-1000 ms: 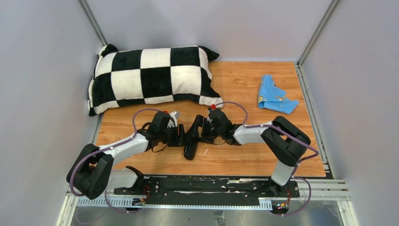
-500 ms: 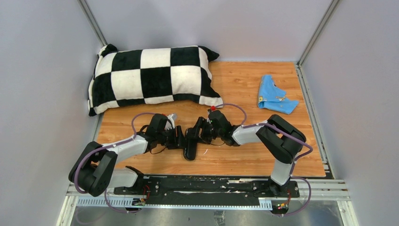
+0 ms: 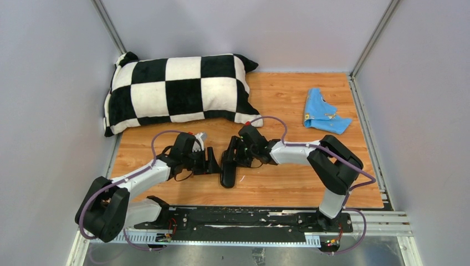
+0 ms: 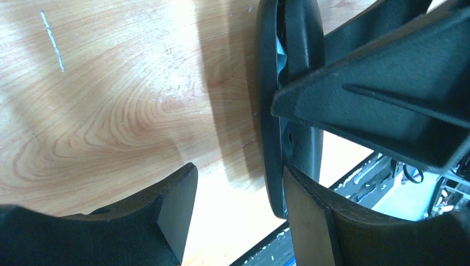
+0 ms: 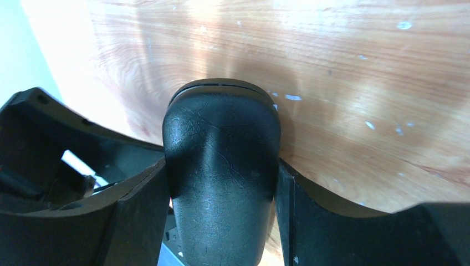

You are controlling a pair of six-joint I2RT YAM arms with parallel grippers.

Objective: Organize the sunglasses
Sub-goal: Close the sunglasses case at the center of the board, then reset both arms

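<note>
top external: right end effector [image 3: 230, 157] clamps case [image 3: 227, 176] mid-table [image 3: 288, 97].

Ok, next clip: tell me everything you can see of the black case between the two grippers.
The black case is an oblong, round-ended clamshell with finely creased, leather-like skin. A seam runs round its edge; the left wrist view shows it slightly ajar, a pale blue sliver inside. It points roughly away from the arm bases, over the near middle of the wooden table. The right gripper presses both long sides with its fingers; the left gripper stands open beside it. Resting or lifted, I cannot tell.
</note>
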